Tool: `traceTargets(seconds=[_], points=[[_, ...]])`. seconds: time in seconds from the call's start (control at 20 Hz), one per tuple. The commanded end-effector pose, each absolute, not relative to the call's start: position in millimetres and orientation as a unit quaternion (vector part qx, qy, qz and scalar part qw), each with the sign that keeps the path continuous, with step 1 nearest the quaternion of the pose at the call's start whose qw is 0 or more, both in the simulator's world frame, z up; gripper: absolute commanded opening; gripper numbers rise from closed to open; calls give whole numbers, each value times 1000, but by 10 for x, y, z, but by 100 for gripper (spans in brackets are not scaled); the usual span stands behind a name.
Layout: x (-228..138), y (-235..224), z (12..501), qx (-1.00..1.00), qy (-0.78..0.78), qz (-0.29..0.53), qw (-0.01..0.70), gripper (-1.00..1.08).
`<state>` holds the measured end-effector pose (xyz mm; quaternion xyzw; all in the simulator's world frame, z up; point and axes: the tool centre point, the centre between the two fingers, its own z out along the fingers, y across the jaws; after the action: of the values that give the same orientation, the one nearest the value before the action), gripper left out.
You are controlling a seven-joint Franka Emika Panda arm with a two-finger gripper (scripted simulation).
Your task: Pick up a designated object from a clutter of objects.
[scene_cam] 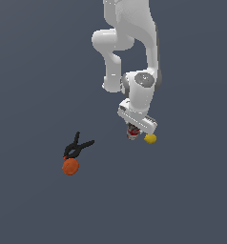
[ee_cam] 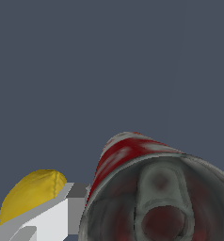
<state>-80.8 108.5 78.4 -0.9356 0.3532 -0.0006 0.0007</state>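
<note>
Gripper (scene_cam: 133,132) sits over the cylindrical red-and-white can (ee_cam: 147,193); whether it grips, I cannot tell. Its grey metal top looks dull. A dimpled yellow lemon (ee_cam: 31,194) lies just beside.

Plain, flat, dark slate-blue floor (scene_cam: 34,71) throughout

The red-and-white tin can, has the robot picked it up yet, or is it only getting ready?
Done: the arm has reached the red-and-white tin can with its grey metal top, and the pincer sits right over it, beside the small yellow lemon. In hand: closing on the can; one white finger shows beside it, but a firm grip cannot be told. Left: lifting it away. The black spring clamp and round orange fruit lie apart.
</note>
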Motion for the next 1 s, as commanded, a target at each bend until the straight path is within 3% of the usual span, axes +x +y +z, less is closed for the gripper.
traceTargets(seconds=[0.0,0.5,0.95], points=[[-812,1079,773,-935,353,0,0,-100],[-805,1042,865,-936,353,-1,1,-100],[-788,813,1301,-936,353,0,1,-100]])
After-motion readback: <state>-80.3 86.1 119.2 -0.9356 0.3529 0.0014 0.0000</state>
